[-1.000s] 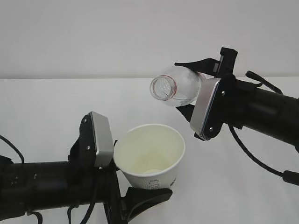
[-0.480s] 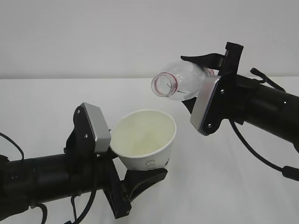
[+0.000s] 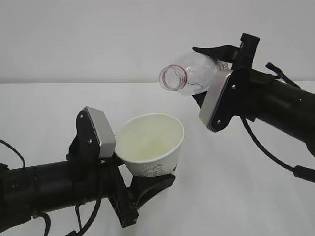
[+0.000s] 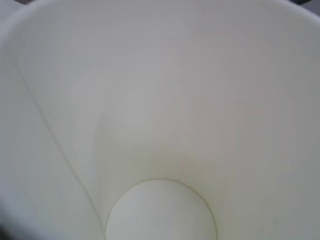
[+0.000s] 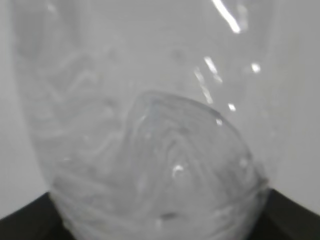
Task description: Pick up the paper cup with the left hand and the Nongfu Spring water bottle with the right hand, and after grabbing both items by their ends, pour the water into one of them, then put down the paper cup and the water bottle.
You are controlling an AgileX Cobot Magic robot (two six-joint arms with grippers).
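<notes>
The white paper cup [image 3: 150, 147] is off the table, tilted with its mouth toward the camera, and my left gripper [image 3: 127, 168] is shut on its lower end. In the left wrist view the paper cup's inside [image 4: 160, 100] fills the frame and hides the fingers. The Nongfu Spring water bottle [image 3: 189, 73] lies tipped almost level. Its open red-ringed mouth points left, above and a little right of the cup. My right gripper [image 3: 219, 78] is shut on the bottle's far end. The bottle [image 5: 150, 150] fills the right wrist view. No stream of water shows between bottle and cup.
A white tabletop [image 3: 236, 187] lies below both arms, with a plain pale wall [image 3: 98, 39] behind. Black cables [image 3: 275, 157] hang from the right arm.
The left arm has lifted the cup and shifted it a little left. The right gripper has raised the bottle's held end slightly, and the bottle's mouth has risen with it.
</notes>
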